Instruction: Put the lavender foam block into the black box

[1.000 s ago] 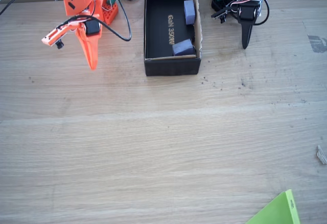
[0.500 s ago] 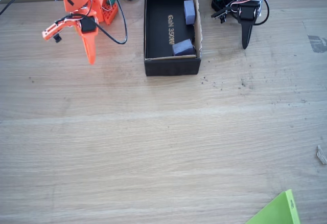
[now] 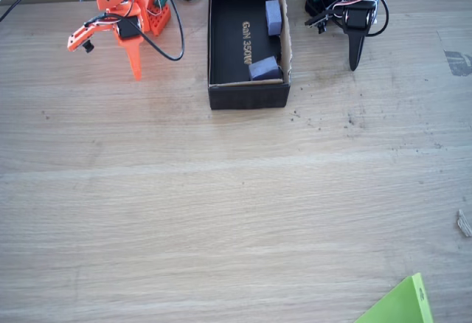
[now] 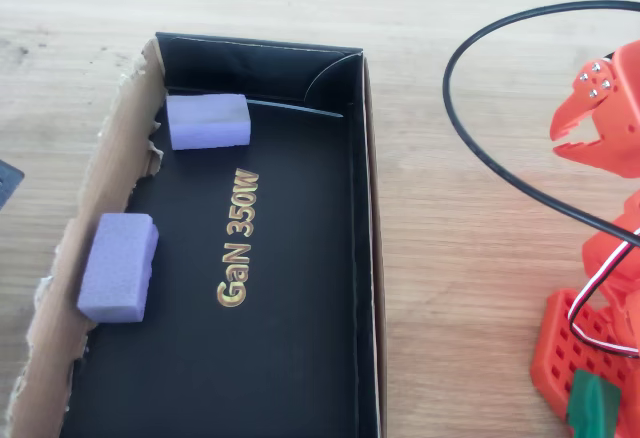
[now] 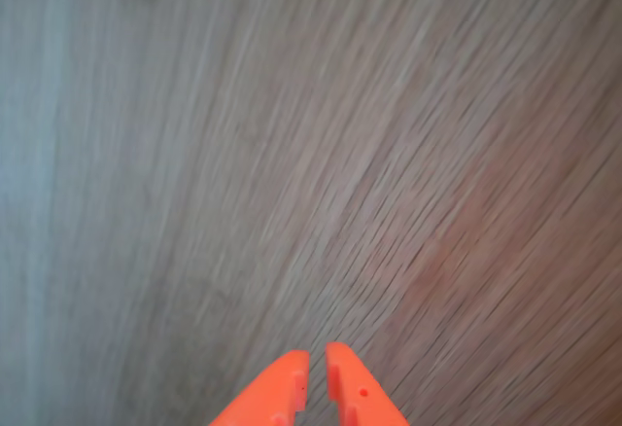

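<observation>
The orange claw (image 5: 317,372) has its two fingers almost together, with nothing between them. In the fixed view it (image 3: 136,72) points down at the wooden table (image 3: 221,212) in the upper left of the picture. The black box (image 3: 221,28) sits to its right, near the top middle. The lavender foam block (image 3: 264,68) lies inside the box, at its lower right corner. A second lavender block (image 3: 273,17) lies further up the same side.

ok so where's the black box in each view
fixed view: the black box sits top centre, its long side running up the picture.
overhead view: it takes up the left and centre, torn brown edge on the left.
wrist view: blurred wooden table beyond the gripper.
shared landmark: the gold GaN 350W lettering on the box floor.
</observation>
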`<action>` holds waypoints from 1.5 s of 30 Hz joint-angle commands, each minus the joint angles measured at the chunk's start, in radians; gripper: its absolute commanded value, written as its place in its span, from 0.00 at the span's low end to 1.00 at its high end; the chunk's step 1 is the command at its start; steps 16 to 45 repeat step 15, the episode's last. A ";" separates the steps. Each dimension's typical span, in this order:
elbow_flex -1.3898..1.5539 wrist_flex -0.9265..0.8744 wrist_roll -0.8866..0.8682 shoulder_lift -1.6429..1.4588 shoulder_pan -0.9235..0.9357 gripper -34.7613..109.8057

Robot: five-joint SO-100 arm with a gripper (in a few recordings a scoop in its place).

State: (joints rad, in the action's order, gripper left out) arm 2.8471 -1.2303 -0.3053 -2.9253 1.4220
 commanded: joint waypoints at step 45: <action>0.005 -0.020 0.000 -0.006 -0.017 0.24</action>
